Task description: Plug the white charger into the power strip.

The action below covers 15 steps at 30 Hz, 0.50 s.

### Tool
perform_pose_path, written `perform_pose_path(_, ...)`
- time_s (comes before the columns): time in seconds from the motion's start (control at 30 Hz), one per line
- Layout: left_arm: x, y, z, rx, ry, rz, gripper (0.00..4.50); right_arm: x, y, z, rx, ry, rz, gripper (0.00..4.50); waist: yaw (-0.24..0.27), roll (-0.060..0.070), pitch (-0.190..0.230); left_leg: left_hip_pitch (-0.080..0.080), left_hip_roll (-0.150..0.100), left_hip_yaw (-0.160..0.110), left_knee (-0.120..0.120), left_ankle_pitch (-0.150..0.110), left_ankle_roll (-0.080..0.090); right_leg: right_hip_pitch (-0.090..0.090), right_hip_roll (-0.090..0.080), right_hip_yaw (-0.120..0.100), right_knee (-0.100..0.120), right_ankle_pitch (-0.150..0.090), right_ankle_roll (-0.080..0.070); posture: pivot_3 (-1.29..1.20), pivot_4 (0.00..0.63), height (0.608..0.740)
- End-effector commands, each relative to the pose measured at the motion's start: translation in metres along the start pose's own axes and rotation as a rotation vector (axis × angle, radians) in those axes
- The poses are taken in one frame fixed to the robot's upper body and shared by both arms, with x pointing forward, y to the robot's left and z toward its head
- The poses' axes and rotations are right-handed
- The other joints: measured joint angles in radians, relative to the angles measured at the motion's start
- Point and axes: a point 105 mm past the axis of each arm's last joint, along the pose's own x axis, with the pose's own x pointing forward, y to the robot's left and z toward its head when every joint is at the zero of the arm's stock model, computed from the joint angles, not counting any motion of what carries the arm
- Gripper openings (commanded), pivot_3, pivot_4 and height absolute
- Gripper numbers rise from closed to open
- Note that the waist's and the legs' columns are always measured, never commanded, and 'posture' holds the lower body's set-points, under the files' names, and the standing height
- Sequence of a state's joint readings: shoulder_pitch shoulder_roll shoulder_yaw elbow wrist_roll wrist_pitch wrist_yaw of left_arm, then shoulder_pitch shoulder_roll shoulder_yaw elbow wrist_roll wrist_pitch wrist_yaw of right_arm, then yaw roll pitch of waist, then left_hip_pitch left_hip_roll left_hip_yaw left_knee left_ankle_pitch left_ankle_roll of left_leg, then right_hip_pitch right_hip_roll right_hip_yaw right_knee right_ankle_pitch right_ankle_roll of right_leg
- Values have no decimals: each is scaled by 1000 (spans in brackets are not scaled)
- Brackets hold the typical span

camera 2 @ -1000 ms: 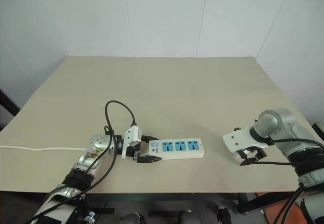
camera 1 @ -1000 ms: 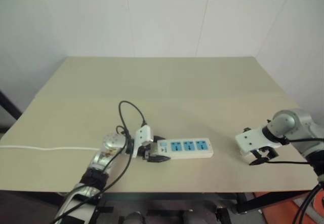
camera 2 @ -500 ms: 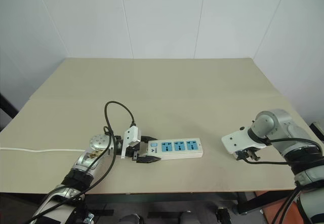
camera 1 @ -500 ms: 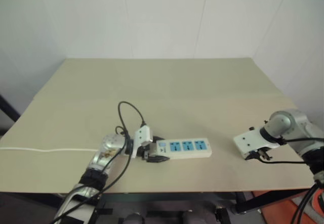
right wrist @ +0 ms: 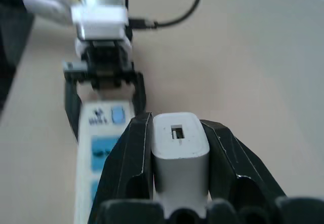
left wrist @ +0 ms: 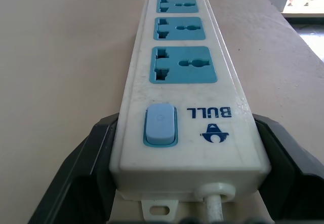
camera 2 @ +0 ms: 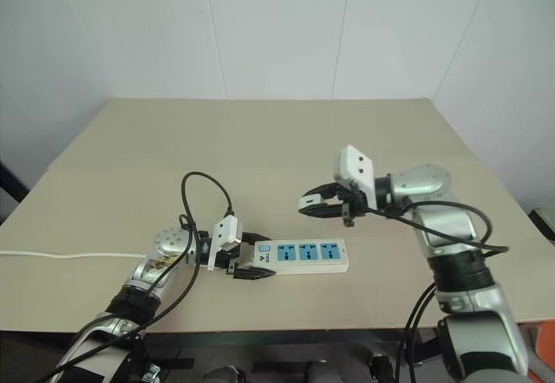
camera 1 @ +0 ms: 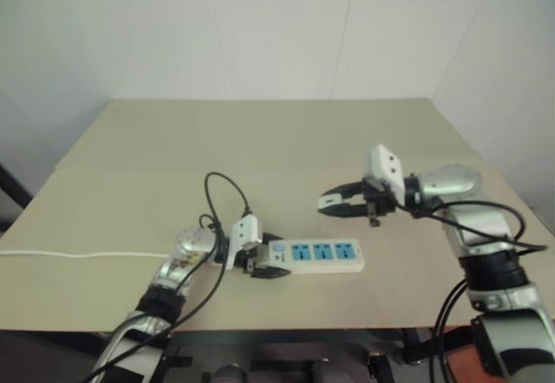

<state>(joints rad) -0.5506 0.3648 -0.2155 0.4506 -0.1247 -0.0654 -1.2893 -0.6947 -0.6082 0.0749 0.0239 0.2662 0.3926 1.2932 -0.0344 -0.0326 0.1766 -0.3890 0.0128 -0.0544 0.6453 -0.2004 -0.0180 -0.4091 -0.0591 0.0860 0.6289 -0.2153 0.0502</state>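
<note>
The power strip [camera 1: 323, 254] lies flat near the table's front, a white bar with three blue sockets. My left gripper [camera 1: 259, 262] is shut on its switch end, one black finger [left wrist: 83, 176] on each side. My right gripper [camera 2: 314, 204] hovers above and just behind the strip, pointing left. It is shut on the white charger [right wrist: 179, 144], which sits between its two black fingers [right wrist: 129, 155] with the small slot in its face showing. In the right wrist view, the strip [right wrist: 98, 155] and the left gripper [right wrist: 104, 64] lie beyond the charger.
The strip's thin white cord [camera 1: 87, 255] runs left along the beige table [camera 1: 277, 140] to its edge. A black cable [camera 1: 222, 189] loops up from my left wrist. White walls stand behind and to the right of the table.
My right gripper has swung up and left from the table's right edge and turned to point left above the strip. My left gripper and the strip have stayed put.
</note>
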Motion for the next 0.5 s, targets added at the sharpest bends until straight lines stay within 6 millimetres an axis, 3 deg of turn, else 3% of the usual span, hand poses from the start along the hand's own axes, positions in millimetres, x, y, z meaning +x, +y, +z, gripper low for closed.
perform_pose_path(0.03, 1, 1, 2, 6, -3, -6, 3288, 6, 6, 11, 49, -105, -37, 1220, -1, 0, 0, 0, 0, 0, 0, 0, 0, 0, 0, 0, 0, 0, 0, 0, 150, 740)
perform_pose_path(0.2, 0, 1, 0, 3, -1, -2, 3288, 27, 14, 13, 128, -197, -40, 1220, -6, 0, 0, 1, 0, 0, 0, 0, 0, -1, 1, 0, 1, 0, 0, 0, 150, 740)
perform_pose_path(0.5, -2, 0, -1, 3, 3, 4, 3288, 45, 25, 21, 236, -343, -12, 1220, -7, 0, 0, 0, 0, 0, 0, 0, 0, 0, 1, 0, 0, 0, 1, 0, 150, 740)
